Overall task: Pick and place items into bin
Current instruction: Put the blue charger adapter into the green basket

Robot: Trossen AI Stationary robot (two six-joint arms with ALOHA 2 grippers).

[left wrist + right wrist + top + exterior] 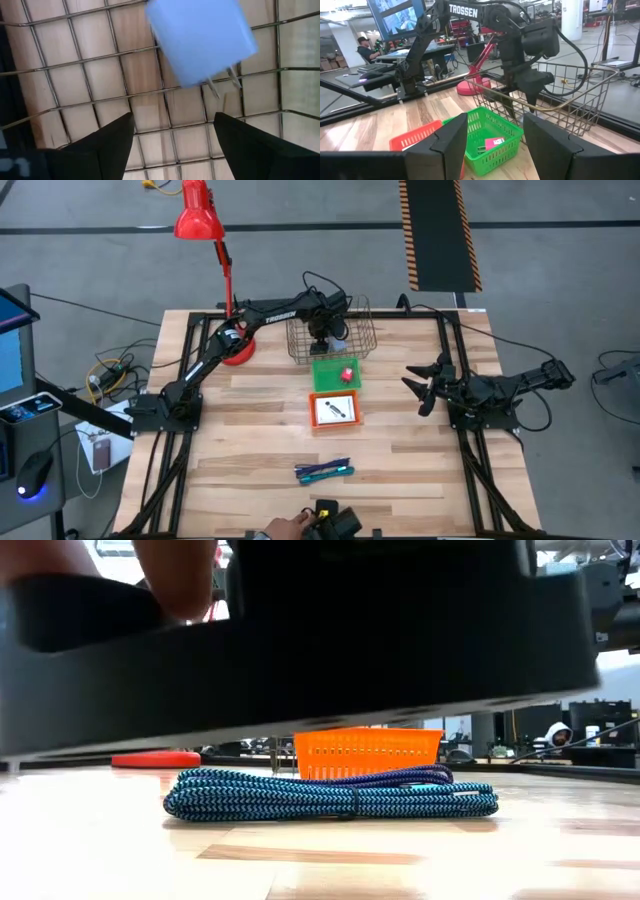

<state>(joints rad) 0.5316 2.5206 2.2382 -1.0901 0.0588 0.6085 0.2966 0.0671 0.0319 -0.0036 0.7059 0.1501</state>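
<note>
One word, "TROSSEN", marks the left arm [470, 12] above the wire bin [560, 100].

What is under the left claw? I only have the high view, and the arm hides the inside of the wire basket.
Observer: The left wrist view shows a pale blue plug block with two metal prongs inside the wire basket.
Operator: Is the left claw gripping it?
Observer: No. The left claw is open, and the block is clear of both fingers.
</note>
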